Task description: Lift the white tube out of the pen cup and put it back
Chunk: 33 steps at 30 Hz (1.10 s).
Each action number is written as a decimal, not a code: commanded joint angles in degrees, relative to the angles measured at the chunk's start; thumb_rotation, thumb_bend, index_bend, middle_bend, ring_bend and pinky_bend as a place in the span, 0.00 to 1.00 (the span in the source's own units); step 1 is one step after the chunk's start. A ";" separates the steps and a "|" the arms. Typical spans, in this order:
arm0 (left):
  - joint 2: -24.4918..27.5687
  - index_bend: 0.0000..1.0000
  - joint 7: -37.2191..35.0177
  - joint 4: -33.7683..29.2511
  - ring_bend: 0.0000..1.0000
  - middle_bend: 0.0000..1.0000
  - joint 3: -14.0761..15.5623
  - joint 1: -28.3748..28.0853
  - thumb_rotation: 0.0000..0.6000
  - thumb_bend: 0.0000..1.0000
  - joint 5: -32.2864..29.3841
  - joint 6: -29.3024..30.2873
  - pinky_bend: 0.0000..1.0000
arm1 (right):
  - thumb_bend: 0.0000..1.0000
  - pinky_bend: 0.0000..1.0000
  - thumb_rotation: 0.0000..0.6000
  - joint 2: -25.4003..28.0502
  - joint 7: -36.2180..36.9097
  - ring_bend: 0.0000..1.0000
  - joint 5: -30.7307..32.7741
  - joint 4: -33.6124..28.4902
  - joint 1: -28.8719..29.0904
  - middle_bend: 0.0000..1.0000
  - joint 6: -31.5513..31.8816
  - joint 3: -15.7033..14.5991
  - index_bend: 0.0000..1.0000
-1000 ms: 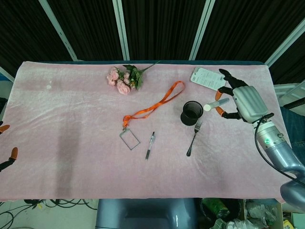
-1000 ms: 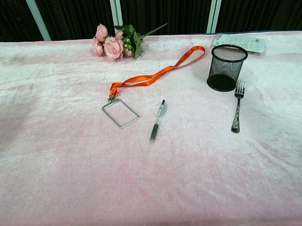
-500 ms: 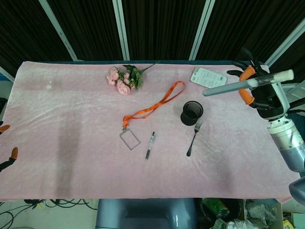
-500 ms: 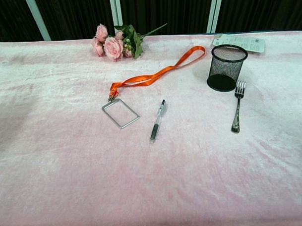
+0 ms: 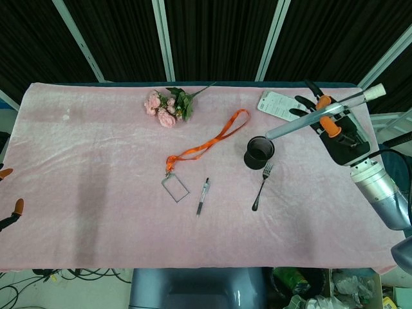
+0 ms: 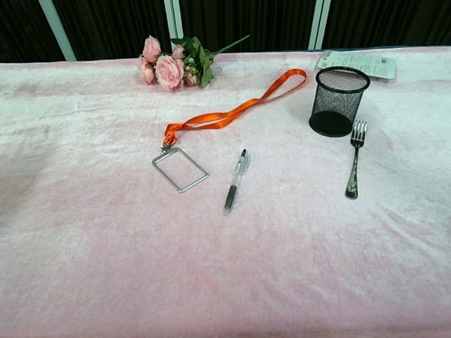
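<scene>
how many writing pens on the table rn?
1. The pen lies on the cloth between the badge holder and the fork. The pen cup looks empty in the chest view; nothing seems hidden.

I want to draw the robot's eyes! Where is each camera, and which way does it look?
Head view: high up, looking down on the whole table; the right hand holds the white tube above the pen cup, and left-hand fingers peek in at the edge.
Chest view: low, looking across the table; no arm shows.
Both share the pen cup, fork, pen, lanyard and flowers.
</scene>
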 commanded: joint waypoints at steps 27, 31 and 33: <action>0.08 0.17 -0.27 0.19 0.01 0.09 -0.25 -0.07 1.00 0.39 -0.42 -0.20 0.08 | 0.33 0.19 1.00 -12.14 -95.91 0.15 35.50 2.51 11.68 0.01 -19.06 -0.68 0.75; 0.14 0.17 -0.43 0.20 0.01 0.09 -0.29 -0.08 1.00 0.39 -0.51 -0.27 0.08 | 0.33 0.19 1.00 -12.98 -94.58 0.15 35.64 3.71 11.90 0.01 -20.66 -0.48 0.75; 0.18 0.17 -0.59 0.23 0.01 0.09 -0.32 -0.06 1.00 0.39 -0.50 -0.21 0.08 | 0.33 0.19 1.00 -13.70 -94.43 0.15 35.57 4.75 12.06 0.01 -21.41 -0.72 0.75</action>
